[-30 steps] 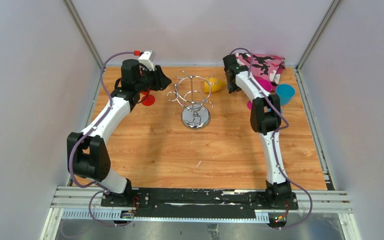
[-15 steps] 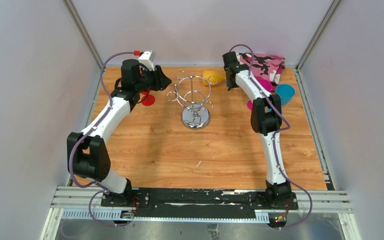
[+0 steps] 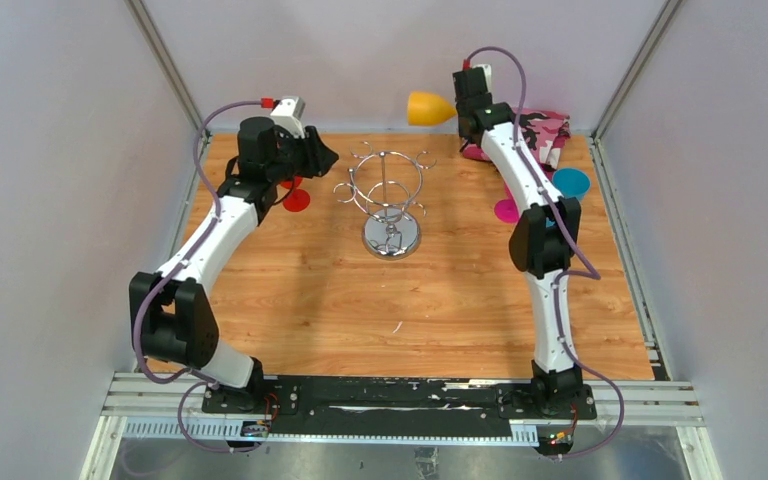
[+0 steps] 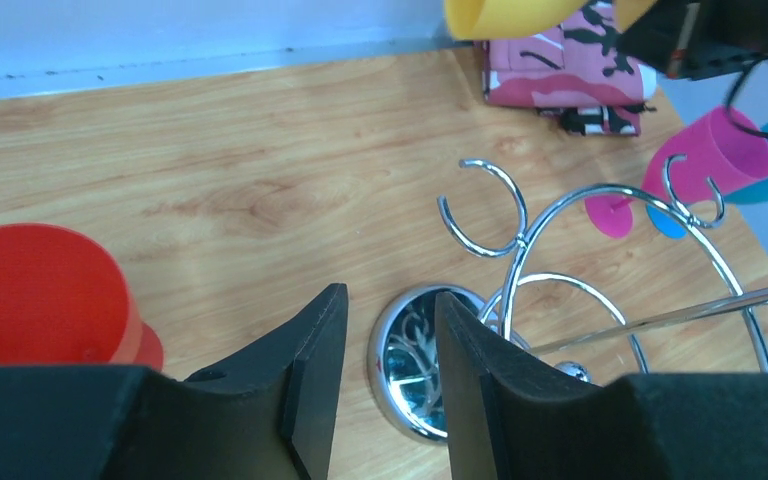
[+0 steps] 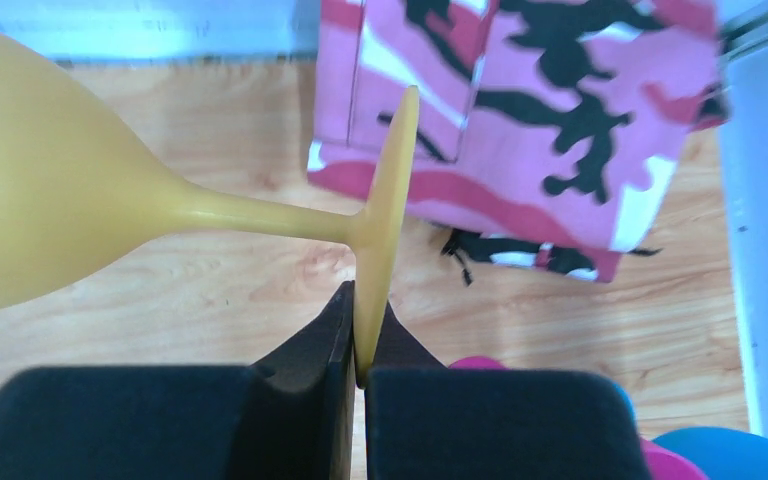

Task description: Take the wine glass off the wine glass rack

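Partly off-frame: yellow wine glass (image 5: 55, 190).

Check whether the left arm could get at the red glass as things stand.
Probably yes. The left gripper is open and empty, and the red glass sits close beside one finger with nothing between them. The wine glass rack is on the other side.

A yellow glass (image 3: 428, 107), a shiny chrome rack (image 3: 388, 195), a red glass (image 3: 296, 199), a magenta glass (image 3: 507, 210) and a blue glass (image 3: 571, 183) above a light wood-grain table (image 3: 310, 290). The pouch (image 3: 545, 128) is pink camouflage with black and white patches.
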### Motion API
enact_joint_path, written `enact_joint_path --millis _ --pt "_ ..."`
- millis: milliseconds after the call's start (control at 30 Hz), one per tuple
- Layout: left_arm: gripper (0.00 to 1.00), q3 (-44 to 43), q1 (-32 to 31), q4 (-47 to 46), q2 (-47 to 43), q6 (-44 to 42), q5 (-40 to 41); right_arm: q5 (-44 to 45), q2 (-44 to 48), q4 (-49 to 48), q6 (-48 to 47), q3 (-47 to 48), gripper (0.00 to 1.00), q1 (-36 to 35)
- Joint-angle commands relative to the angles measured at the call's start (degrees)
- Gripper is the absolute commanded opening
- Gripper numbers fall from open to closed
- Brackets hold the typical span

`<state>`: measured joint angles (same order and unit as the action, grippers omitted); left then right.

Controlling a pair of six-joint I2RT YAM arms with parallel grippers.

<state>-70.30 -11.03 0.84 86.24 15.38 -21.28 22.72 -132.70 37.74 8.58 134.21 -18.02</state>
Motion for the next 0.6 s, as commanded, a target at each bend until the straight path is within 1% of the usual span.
enact_joint_path --millis 0,67,100,200,300,433,533,567 --pt "0.43 -0.7 -0.3 -2.1 -3.9 0.7 6.9 5.8 4.9 0.6 -2.4 4.8 0.00 -0.6" --pt "0.44 -1.4 -0.3 -2.3 -4.8 0.8 10.7 5.4 7.3 -0.1 -2.6 4.1 0.00 -0.6" --pt "0.45 -2.2 -0.3 -2.3 -5.3 1.0 14.0 4.9 8.9 -0.7 -2.6 3.2 0.00 -0.6" --pt "0.49 -4.6 -0.3 -2.5 -6.6 1.3 20.1 3.4 14.7 -2.9 -2.8 -0.9 0.00 -0.8" --pt "0.55 -8.1 -0.4 -2.6 -7.2 2.0 21.0 0.2 21.0 -3.7 -2.9 -4.5 0.00 -0.9" --pt "0.61 -11.0 -0.2 -3.7 -8.2 4.7 12.6 -5.6 29.5 -6.0 -3.3 -11.9 0.00 -1.9" --pt "0.67 -9.3 -0.2 -9.0 -10.0 9.0 4.5 -10.0 35.5 -7.6 -3.3 -17.3 0.00 -3.1" --pt "0.68 -8.7 0.0 -11.2 -10.3 11.4 1.2 -11.9 37.5 -8.2 -3.4 -19.1 0.00 -3.7"
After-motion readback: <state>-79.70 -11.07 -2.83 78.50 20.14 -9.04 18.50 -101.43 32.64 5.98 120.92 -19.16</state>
